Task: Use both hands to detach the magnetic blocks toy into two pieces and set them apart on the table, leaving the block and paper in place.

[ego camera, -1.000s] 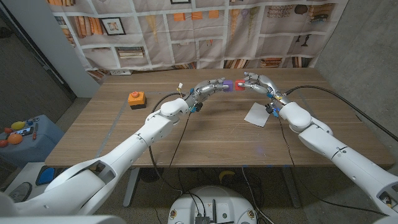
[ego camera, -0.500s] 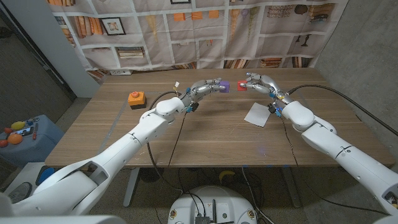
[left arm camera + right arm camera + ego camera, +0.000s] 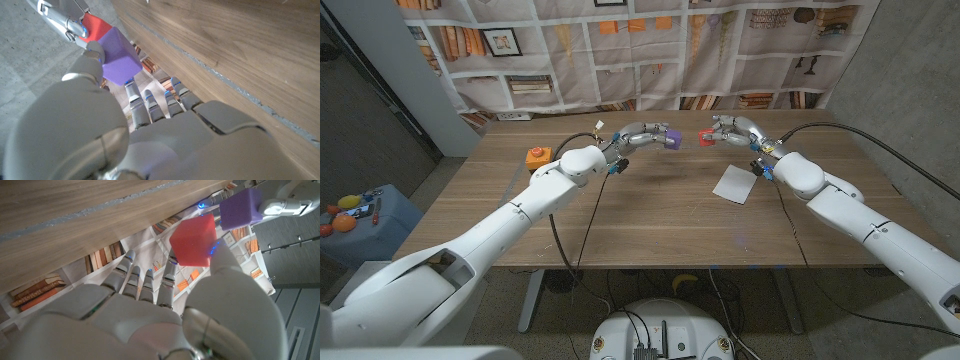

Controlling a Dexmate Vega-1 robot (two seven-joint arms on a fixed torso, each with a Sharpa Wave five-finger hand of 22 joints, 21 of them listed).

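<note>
Head camera looks down over the counter (image 3: 650, 215) — both wrist cameras sit close, inverted, sharing the purple block (image 3: 118, 56) and red block (image 3: 194, 241).

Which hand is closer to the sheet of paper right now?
Right. The right hand holds the red block above the table just behind the paper. The left hand holds the purple block farther off, toward the robot's left.
</note>
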